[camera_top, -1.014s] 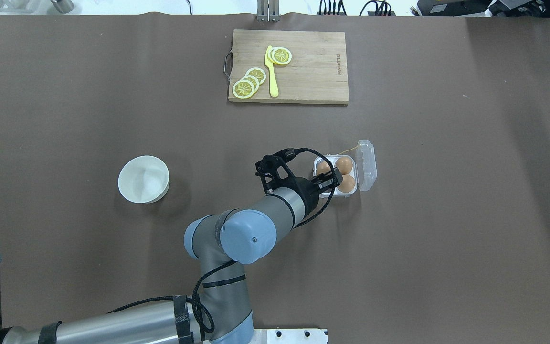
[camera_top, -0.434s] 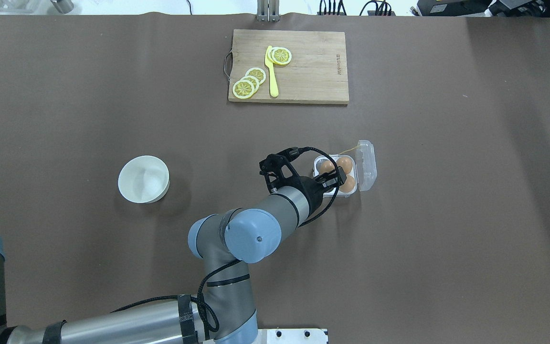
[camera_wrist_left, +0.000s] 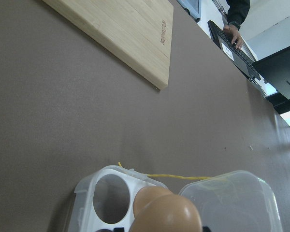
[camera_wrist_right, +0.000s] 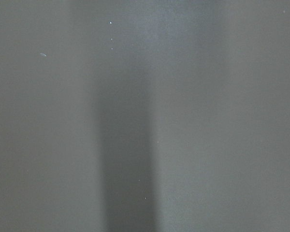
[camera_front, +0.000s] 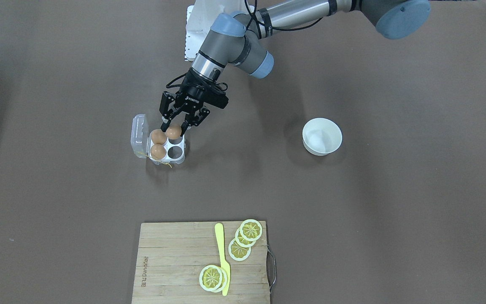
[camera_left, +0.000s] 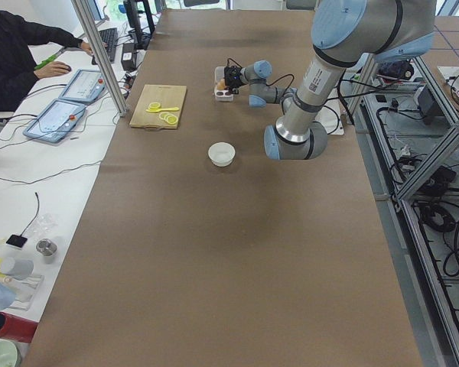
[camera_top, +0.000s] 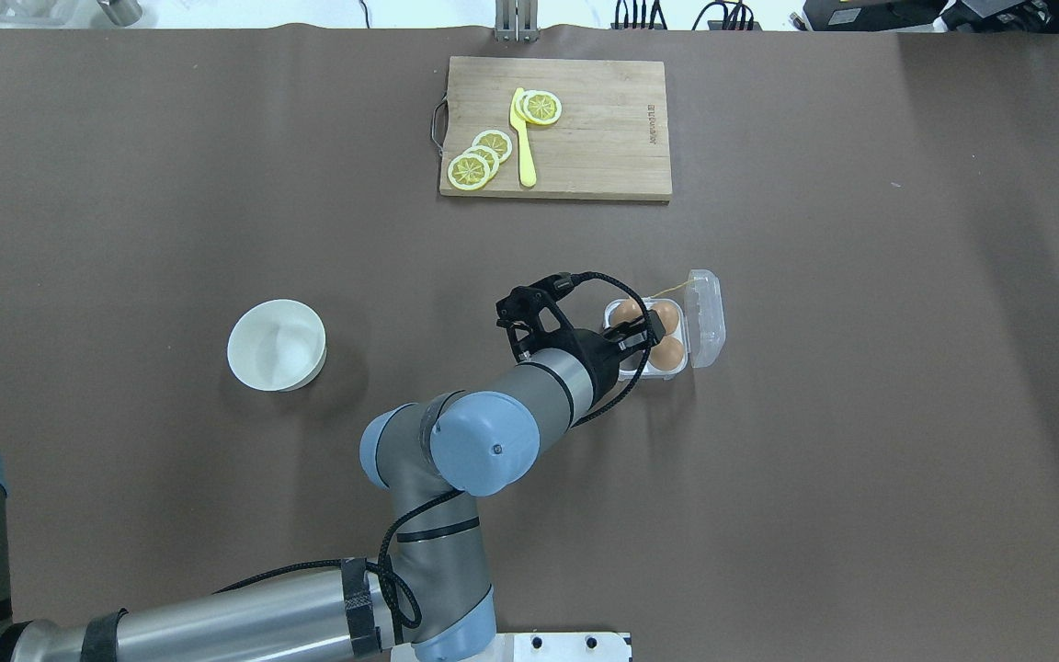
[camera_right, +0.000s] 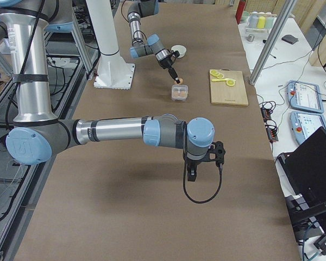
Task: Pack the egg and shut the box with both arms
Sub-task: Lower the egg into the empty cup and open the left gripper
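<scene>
My left gripper (camera_front: 174,129) is shut on a tan-brown egg (camera_front: 173,133) and holds it just above the open clear carton (camera_front: 182,157), over the two empty cells on my left side. Two more eggs (camera_front: 157,137) (camera_front: 157,151) sit in the cells on the lid side. The lid (camera_front: 138,136) lies open and a yellow string (camera_front: 168,164) hangs at the far end. In the overhead view the held egg (camera_top: 626,313) shows beside the gripper (camera_top: 631,327). In the left wrist view it (camera_wrist_left: 168,213) fills the bottom edge. My right gripper (camera_right: 202,166) hangs far off over bare table; I cannot tell if it is open or shut.
A round white bowl (camera_top: 277,344) stands on the table to my left of the carton. A wooden cutting board (camera_top: 603,147) with lemon slices and a yellow knife (camera_top: 522,138) lies at the far edge. An operator sits beyond the table's far side (camera_left: 15,53).
My left gripper has moved a little away from me with the egg in it, further over the carton. The carton and its two eggs have not moved.
</scene>
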`<act>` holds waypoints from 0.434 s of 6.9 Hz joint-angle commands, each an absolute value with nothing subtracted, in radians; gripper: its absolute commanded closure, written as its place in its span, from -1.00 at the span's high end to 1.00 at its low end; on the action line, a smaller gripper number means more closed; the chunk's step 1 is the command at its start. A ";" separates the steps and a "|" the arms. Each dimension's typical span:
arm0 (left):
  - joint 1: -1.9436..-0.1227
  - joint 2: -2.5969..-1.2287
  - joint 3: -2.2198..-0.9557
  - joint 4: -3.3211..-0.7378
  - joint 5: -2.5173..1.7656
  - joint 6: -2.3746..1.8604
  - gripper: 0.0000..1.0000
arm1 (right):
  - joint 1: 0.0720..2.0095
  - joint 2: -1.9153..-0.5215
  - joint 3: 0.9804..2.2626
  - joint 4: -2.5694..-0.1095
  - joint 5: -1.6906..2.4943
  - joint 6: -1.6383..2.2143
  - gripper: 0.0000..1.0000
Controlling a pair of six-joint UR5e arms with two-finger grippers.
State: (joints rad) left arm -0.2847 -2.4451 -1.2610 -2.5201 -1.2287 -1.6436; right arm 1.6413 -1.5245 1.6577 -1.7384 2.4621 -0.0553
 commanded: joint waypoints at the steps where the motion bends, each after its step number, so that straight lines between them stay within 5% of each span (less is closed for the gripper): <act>1: -0.287 -2.444 -1.261 -2.513 -1.229 -1.638 0.96 | 1.641 -1.523 1.658 -1.738 2.462 -0.055 1.00; 3: -0.288 -2.444 -1.267 -2.513 -1.230 -1.638 0.96 | 1.641 -1.523 1.658 -1.740 2.479 -0.055 1.00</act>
